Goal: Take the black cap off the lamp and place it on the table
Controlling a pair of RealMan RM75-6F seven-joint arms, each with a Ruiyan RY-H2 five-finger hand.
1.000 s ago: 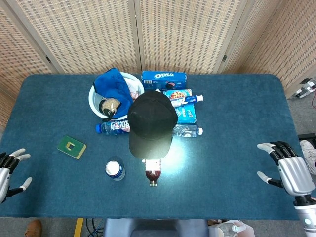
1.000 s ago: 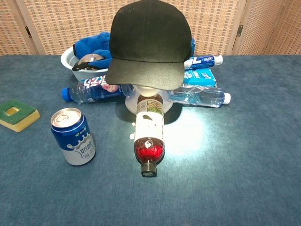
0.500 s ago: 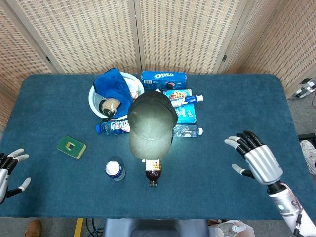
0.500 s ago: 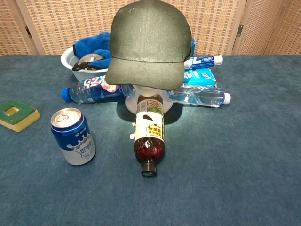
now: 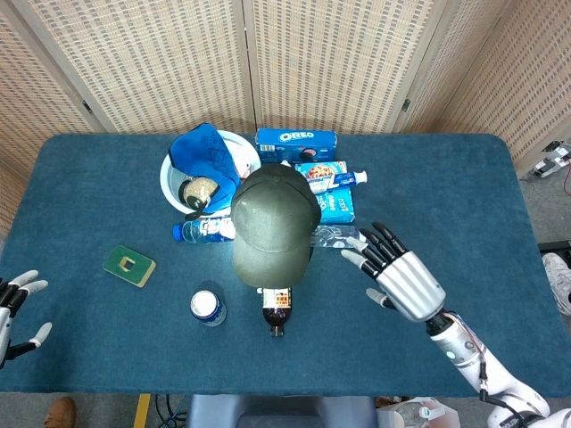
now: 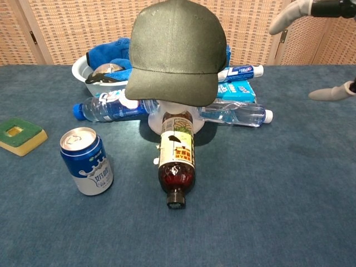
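Hovering right of black cap (image 5: 275, 221): right hand (image 5: 401, 275), fingers spread wide, holding nothing.

The right hand (image 5: 400, 272) has travelled inward from the table's right edge, fingers spread, to hover just right of the black cap (image 5: 274, 222), while the lamp's glow is gone.

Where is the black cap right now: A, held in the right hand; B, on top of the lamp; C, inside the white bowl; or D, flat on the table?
B: the black cap sits on the lamp, and the open right hand is apart from it.
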